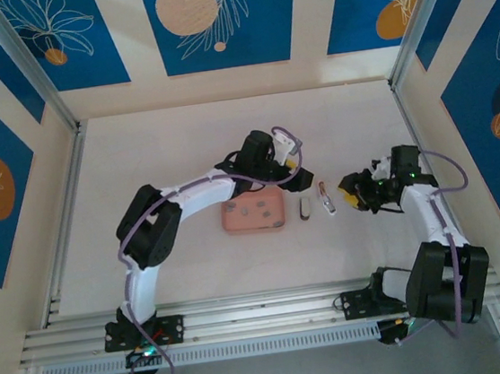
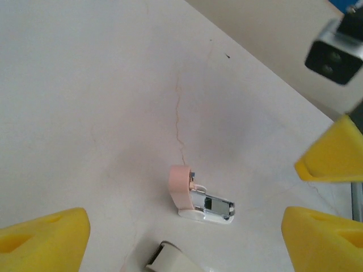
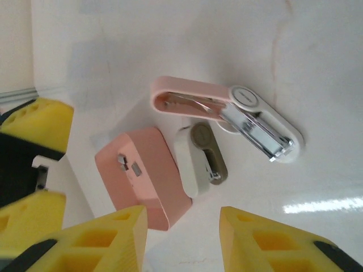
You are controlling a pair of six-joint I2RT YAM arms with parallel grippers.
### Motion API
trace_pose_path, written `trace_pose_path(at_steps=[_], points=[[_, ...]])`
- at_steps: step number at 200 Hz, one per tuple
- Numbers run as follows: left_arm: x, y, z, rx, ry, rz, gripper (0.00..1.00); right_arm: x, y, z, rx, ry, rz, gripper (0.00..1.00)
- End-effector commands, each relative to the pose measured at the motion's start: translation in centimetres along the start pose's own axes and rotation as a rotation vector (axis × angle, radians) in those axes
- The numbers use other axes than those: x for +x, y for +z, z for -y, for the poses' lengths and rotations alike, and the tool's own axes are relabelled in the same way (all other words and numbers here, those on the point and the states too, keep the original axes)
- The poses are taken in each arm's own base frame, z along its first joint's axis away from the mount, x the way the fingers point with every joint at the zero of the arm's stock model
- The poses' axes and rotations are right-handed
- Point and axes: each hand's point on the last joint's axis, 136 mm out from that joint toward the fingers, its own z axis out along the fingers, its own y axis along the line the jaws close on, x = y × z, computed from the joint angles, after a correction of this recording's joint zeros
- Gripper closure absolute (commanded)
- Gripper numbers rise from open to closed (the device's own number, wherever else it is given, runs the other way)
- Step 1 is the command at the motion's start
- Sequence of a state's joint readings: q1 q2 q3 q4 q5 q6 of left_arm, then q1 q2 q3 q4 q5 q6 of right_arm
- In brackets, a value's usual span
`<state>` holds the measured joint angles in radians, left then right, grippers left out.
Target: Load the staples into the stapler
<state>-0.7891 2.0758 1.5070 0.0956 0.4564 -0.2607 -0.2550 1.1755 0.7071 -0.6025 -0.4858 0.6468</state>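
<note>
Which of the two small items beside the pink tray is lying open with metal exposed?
The pink stapler, farther from the tray, its chrome magazine swung out; the white-and-brown piece nearer the tray looks shut.

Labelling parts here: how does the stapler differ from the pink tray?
The stapler is slim, hinged open, with a chrome magazine; the tray is wider, plain and holds staples. Both are pink and rest on the table.

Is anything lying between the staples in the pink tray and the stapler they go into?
Yes: a small white-and-olive piece lies between the pink tray holding the staples and the stapler.
</note>
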Motion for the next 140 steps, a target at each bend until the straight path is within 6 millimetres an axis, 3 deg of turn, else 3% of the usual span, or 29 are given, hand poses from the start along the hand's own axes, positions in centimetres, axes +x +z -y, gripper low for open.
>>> trace_pose_path(at_steps=[1, 61, 140], points=[[-1.0, 1.6, 0.4, 0.065, -0.053, 0.013, 0.13, 2.1, -0.2, 0.1, -0.082, 0.031, -0.097, 0.61], [-0.1, 5.5, 1.2, 0.118, -0.084, -0.003, 0.14, 2.2, 1.2, 2.1, -0.071, 0.082, -0.132, 0.64], [1.2, 7.6, 2.8, 0.171, -0.096, -0.033, 0.14, 1.5, 1.7, 4.0, 0.026, 0.124, -0.119, 0.65]])
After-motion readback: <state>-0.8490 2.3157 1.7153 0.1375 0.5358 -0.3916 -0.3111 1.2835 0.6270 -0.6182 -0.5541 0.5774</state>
